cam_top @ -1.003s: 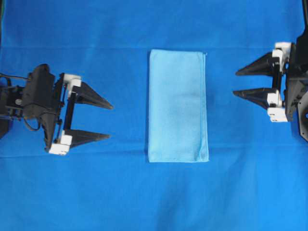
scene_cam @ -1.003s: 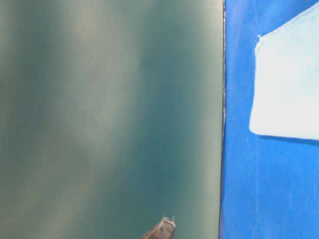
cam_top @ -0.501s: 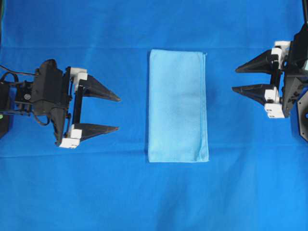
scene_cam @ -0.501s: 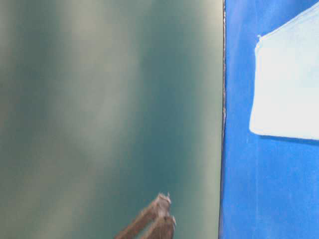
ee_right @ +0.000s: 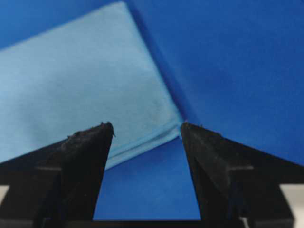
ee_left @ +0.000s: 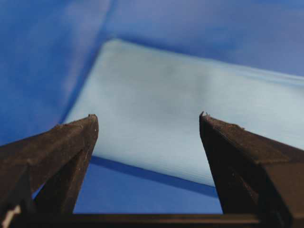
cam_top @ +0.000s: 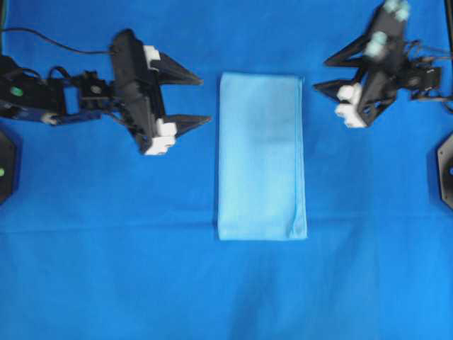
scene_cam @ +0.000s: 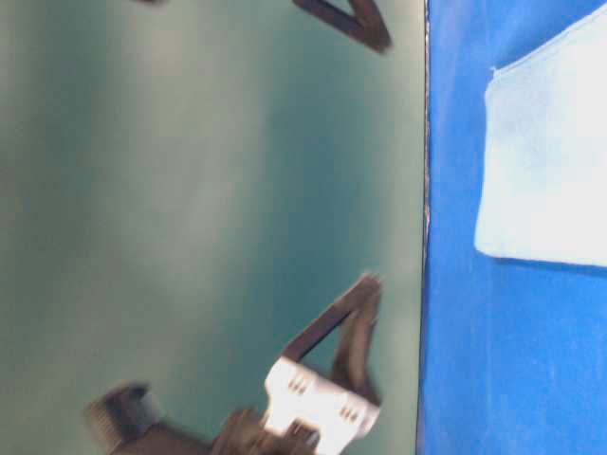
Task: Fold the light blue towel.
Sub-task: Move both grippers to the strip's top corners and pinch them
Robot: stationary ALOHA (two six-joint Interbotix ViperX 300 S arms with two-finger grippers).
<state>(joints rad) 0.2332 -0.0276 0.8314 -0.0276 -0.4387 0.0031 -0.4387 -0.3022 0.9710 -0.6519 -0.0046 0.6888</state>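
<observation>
**Item: light blue towel, already folded once, awaiting next fold**

Location: the light blue towel (cam_top: 261, 156) lies flat between my two claws, a tall narrow rectangle on the royal-blue sheet (cam_top: 106, 269). Left gripper (cam_top: 190, 99) sits just beside its upper left edge, jaws spread wide, empty. Right gripper (cam_top: 327, 73) sits just off the upper right corner, jaws likewise apart, empty.

Handling, as I judge it: light, soft, limp; layers may slide apart. Best taken by pinching both upper corners through all layers.

Obstructions: none I see; only risk is nipping the sheet underneath.
</observation>
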